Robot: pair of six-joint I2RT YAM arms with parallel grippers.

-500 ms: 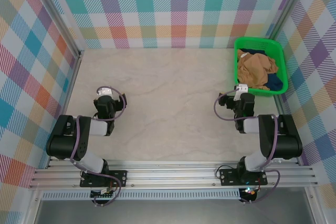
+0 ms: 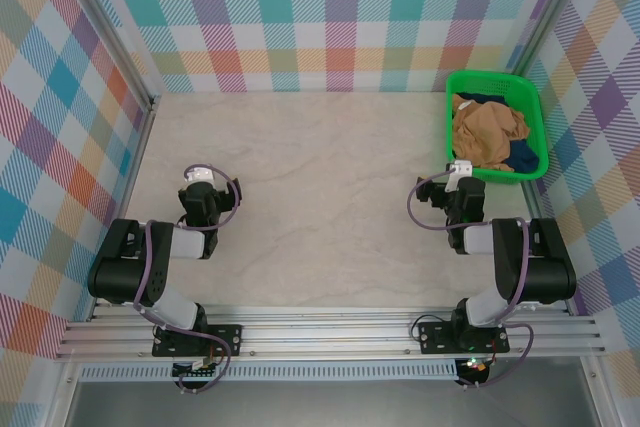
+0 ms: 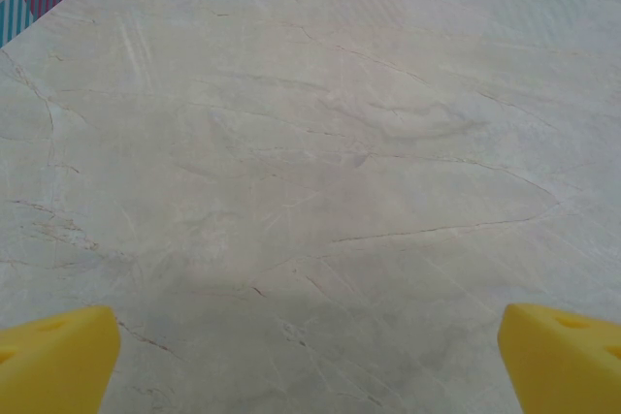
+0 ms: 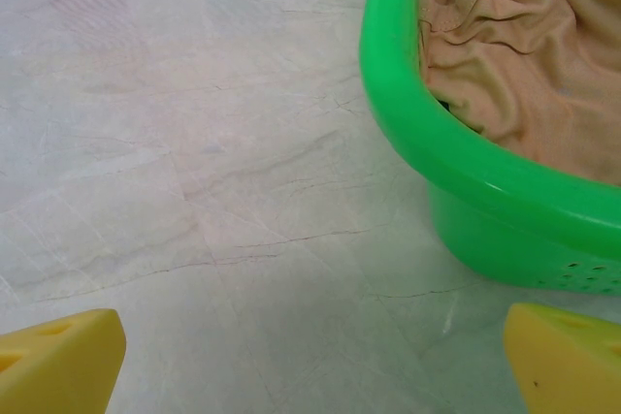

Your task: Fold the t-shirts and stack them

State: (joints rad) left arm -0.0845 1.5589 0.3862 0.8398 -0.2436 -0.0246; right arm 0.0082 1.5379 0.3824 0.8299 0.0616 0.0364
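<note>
The t-shirts lie crumpled in a bright green basket (image 2: 493, 76) at the table's back right. On top is a tan-orange t-shirt (image 2: 487, 132) (image 4: 529, 55); dark navy cloth (image 2: 524, 158) peeks out beneath it at the basket's right and far edges. Just in front of the basket's near-left corner, my right gripper (image 2: 461, 171) (image 4: 312, 361) is open over bare table, its yellow fingertips (image 4: 58, 356) wide apart. My left gripper (image 2: 201, 178) (image 3: 310, 361) rests low at the table's left, open as well, with nothing between its yellow fingertips (image 3: 56, 361).
The pale marble-patterned table (image 2: 320, 167) stretches between the two arms. Checked walls close it in on the left, back and right. The basket's rim (image 4: 427, 133) rises close on the right in the right wrist view.
</note>
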